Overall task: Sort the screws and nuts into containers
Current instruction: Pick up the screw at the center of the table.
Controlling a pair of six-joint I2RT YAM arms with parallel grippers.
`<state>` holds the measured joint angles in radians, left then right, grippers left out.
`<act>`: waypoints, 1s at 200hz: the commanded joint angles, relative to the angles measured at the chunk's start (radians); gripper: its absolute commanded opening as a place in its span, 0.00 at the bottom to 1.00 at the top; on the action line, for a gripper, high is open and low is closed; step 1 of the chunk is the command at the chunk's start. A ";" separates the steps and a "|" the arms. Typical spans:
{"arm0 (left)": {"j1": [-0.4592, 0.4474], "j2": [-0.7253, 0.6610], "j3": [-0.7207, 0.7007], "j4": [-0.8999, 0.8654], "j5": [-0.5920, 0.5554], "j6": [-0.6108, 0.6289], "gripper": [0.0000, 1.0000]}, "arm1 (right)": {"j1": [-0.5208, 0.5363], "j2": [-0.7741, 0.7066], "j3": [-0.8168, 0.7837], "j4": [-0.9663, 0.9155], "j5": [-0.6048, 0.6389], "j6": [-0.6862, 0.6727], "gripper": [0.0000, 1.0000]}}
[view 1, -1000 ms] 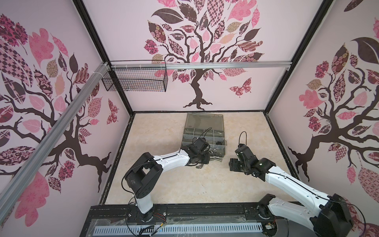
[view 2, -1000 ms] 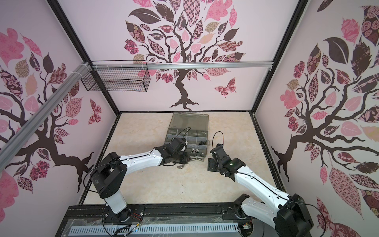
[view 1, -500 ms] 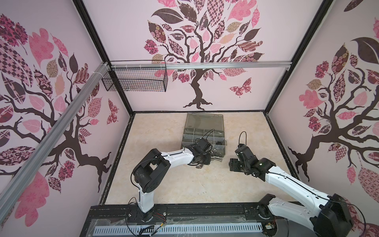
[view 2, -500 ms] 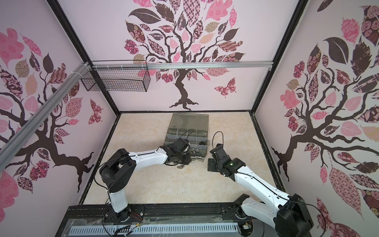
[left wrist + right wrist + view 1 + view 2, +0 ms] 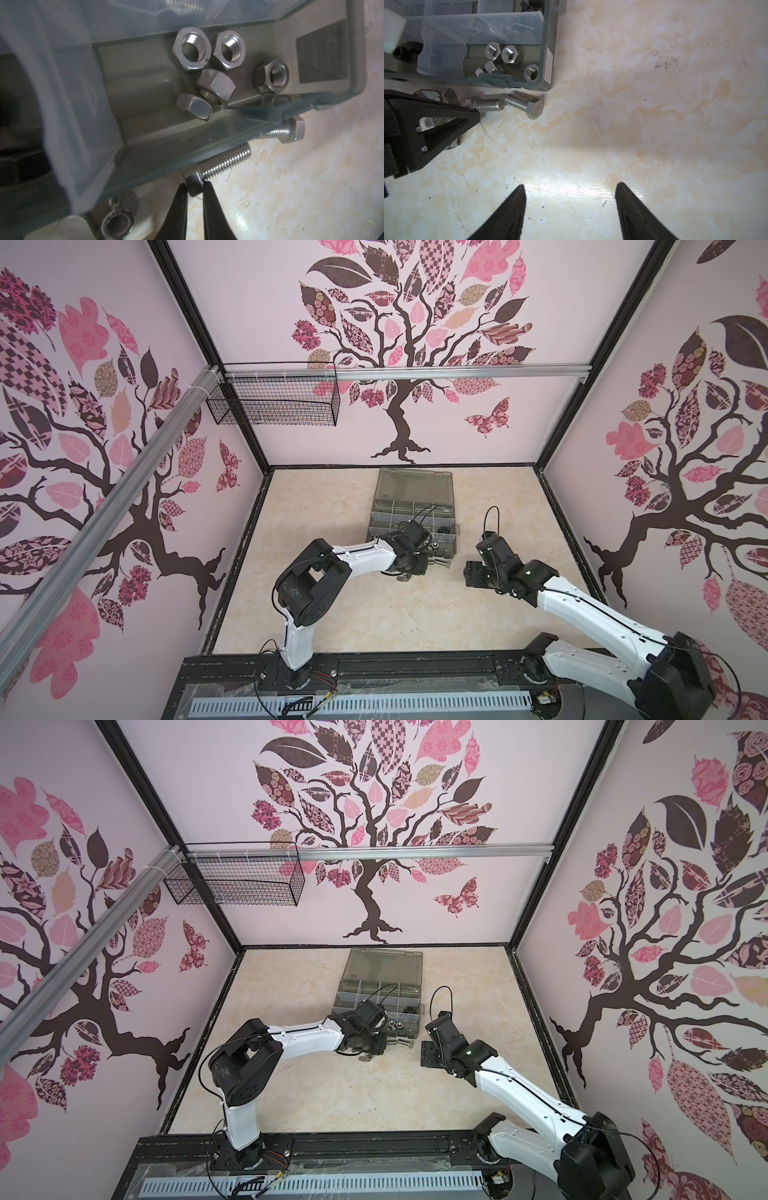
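Two fingertips of left gripper (image 5: 194, 184) pressed almost together, pinching the hex head of a silver screw (image 5: 223, 162) down on the table (image 5: 291, 197). Shallow bite, on the head's edge only. Lift slow and straight, keep the shank level, and expect swing or slip otherwise.

Directly ahead of the tips: front wall of the organizer case (image 5: 176, 153), with the shank right against it or just shy; cannot tell which. Clear that rim before moving in.

Just past the wall: compartment of silver hex nuts (image 5: 209, 68). Wrong bin for a screw, judging by contents, so carry deeper into the case.

Farther along the wall, nearly tip to tip with the held one: second screw (image 5: 291, 133). Avoid nudging it on the way up.

Back beside the fingers: wing nut (image 5: 118, 222), loose on the table.

Well apart to the side: right gripper (image 5: 570, 185), spread wide, holding nothing, over bare table. Plenty of open room there.
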<state>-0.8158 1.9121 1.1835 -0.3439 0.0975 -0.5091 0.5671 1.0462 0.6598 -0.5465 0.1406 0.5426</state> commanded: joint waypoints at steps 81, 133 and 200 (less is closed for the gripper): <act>-0.003 -0.015 -0.008 -0.010 -0.022 0.029 0.00 | -0.002 -0.023 0.000 -0.025 0.003 0.000 0.71; -0.004 -0.099 -0.055 -0.016 -0.002 0.023 0.00 | -0.002 -0.035 0.008 -0.033 0.008 -0.004 0.71; 0.002 -0.263 -0.071 -0.064 0.036 0.028 0.00 | -0.003 -0.052 0.051 -0.053 0.020 -0.009 0.71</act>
<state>-0.8169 1.6997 1.1168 -0.4004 0.1162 -0.4946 0.5671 1.0203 0.6624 -0.5648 0.1425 0.5419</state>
